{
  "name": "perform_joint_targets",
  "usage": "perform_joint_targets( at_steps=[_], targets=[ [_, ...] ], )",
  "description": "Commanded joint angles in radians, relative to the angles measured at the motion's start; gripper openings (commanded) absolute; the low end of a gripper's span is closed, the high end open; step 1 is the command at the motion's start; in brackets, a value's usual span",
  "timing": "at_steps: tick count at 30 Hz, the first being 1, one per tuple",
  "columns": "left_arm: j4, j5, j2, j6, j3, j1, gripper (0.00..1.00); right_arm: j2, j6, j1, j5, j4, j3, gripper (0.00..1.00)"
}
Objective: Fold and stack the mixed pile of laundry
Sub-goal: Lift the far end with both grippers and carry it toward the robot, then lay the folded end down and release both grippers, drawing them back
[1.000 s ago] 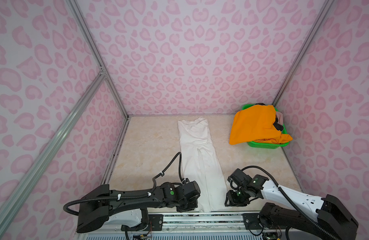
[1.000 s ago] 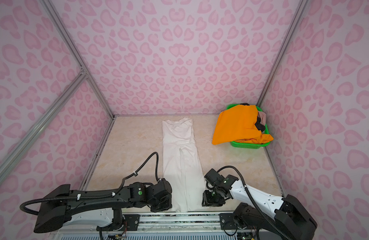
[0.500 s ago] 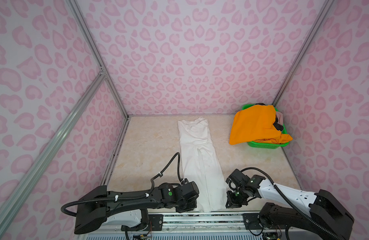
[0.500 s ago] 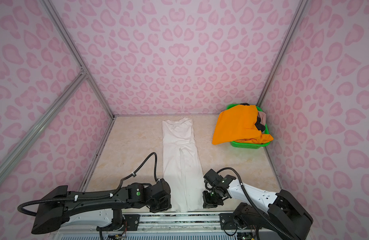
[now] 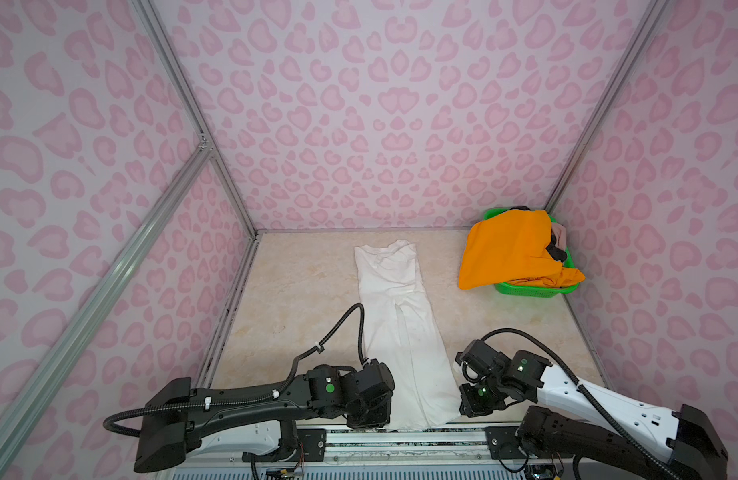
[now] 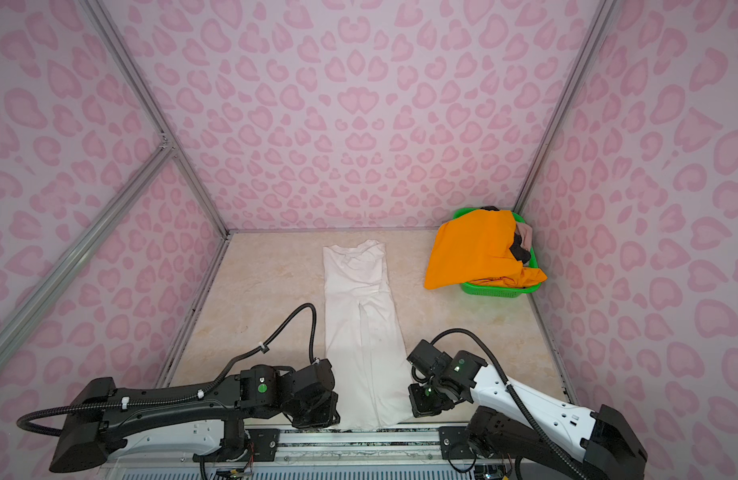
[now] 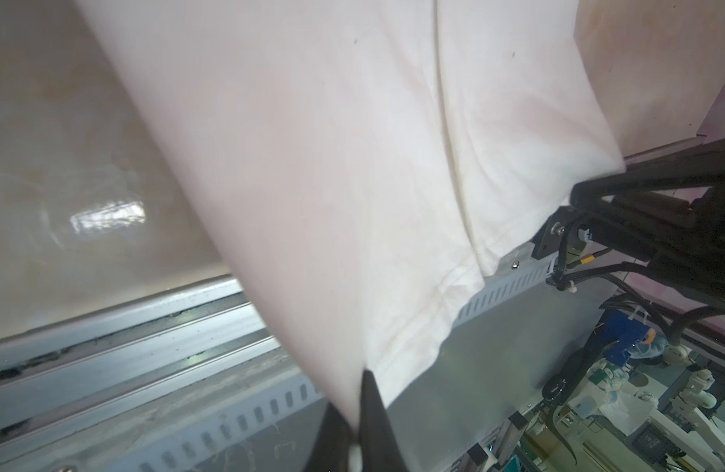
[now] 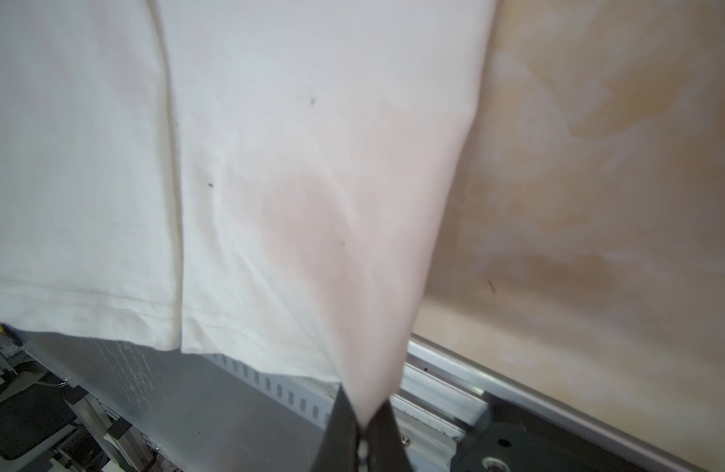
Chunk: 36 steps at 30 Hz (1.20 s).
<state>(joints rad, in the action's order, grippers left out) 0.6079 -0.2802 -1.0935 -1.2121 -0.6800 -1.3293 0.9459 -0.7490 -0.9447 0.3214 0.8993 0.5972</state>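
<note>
Change: right gripper point(image 8: 363, 427) just clamped onto white T-shirt point(image 5: 400, 332) hem corner; left gripper point(image 7: 354, 412) already pinching opposite corner, shirt stretched ahead, fold-over likely next

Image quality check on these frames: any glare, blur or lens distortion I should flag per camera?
In both top views: even light, sharp, though the wide lens slightly bows the frame posts. Left wrist view: glare patch on the tabletop; the white garment looks soft with a pink cast. Right wrist view: the garment blurs most near the right gripper, tabletop soft too.
</note>
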Motion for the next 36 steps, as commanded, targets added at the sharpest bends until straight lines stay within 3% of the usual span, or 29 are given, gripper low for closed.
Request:
perform_joint_targets(
  at_steps=[1,3,7,9,13,18,27,36],
  targets=[
    [0.088,0.038,0.022,-0.002,-0.076,-0.005,0.03,0.001,0.004,-0.005,-0.078,0.109,0.118,0.00],
    [0.206,0.150,0.049,0.018,-0.157,0.024,0.03,0.029,0.049,0.017,-0.132,0.124,0.217,0.00],
    [0.318,0.212,0.126,0.074,-0.195,0.240,0.03,0.169,0.172,0.175,-0.086,0.078,0.362,0.00],
    [0.325,0.216,0.153,0.130,-0.192,0.343,0.02,0.238,0.223,0.237,-0.080,0.040,0.416,0.00],
    [0.312,0.154,0.111,0.297,-0.223,0.522,0.03,0.393,0.309,0.360,0.044,-0.012,0.523,0.00],
    [0.234,0.076,-0.037,0.468,-0.282,0.607,0.03,0.554,0.402,0.393,0.088,-0.002,0.620,0.00],
    [0.117,0.000,-0.260,0.615,-0.327,0.747,0.02,0.696,0.391,0.476,0.125,-0.106,0.686,0.00],
    [0.124,-0.111,-0.519,0.779,-0.549,0.894,0.02,0.875,0.423,0.521,0.161,-0.126,0.802,0.00]
  ],
)
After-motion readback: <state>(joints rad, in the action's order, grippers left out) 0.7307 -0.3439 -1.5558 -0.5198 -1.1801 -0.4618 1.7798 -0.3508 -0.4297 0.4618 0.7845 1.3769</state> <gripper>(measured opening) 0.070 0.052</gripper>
